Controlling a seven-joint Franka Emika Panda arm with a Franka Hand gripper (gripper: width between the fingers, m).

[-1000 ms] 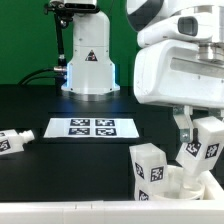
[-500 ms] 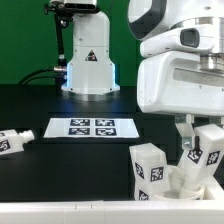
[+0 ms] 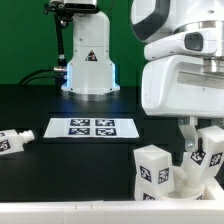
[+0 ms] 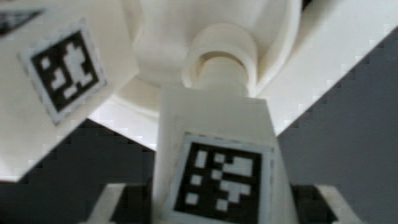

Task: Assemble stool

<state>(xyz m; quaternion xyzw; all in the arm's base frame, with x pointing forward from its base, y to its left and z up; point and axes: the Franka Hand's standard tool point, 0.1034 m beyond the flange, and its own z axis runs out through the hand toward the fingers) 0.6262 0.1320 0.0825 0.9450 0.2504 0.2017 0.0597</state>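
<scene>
Exterior view's left: loose leg (image 3: 10,141) lying on the table at the frame edge | centre: marker board (image 3: 93,128) | right: you see a standing leg (image 3: 153,166) on the seat disc (image 3: 184,187), which is mostly hidden | gripper (image 3: 203,142) pinches a tilted gripped leg (image 3: 207,152), its lower end out of sight.

A glossy white arm (image 3: 185,85) with a dark grey joint (image 3: 150,18) is seen; its base (image 3: 88,78) is marked with a black triangle sticker (image 3: 89,57).
</scene>
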